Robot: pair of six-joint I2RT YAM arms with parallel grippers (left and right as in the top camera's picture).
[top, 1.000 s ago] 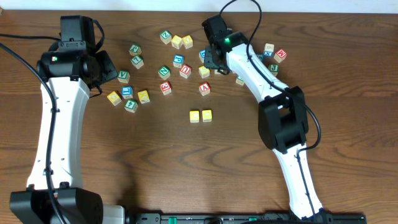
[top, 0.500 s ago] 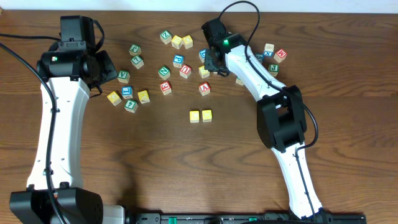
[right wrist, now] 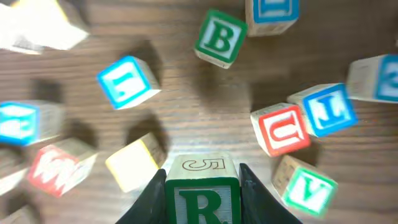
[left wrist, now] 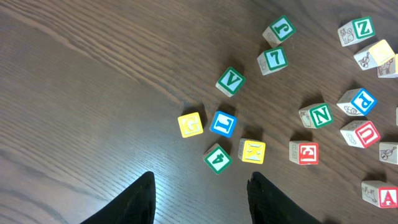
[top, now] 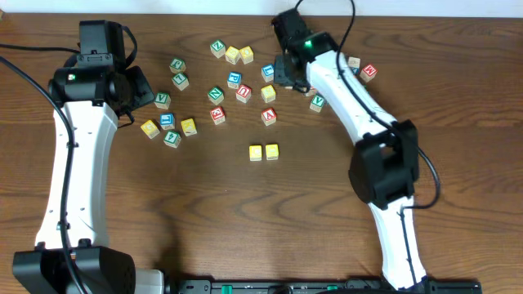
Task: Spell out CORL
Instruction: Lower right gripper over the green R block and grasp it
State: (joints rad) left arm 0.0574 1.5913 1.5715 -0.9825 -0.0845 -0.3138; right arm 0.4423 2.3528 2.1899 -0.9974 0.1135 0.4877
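Right wrist: right gripper (right wrist: 202, 190) is pinched on the R cube (right wrist: 202, 205), fingers (right wrist: 155, 196) flat on its two side faces. Green R faces the camera, with a 5 on the face above it. Background is blurred.

Overhead, landmark = the yellow-top pair: left yellow-top cube (top: 256, 153) touching right yellow-top cube (top: 271, 151), side by side. The right gripper sits above the pair and slightly to the right, beyond the red A cube (top: 269, 117), which is just above the pair. The R cube is hidden under the gripper in this view. L cube (top: 167, 121) is well above the pair, straight up.

Left wrist: left gripper (left wrist: 202, 199) has its jaws spread over bare table (left wrist: 74, 93), holding nothing, well left of the pair.
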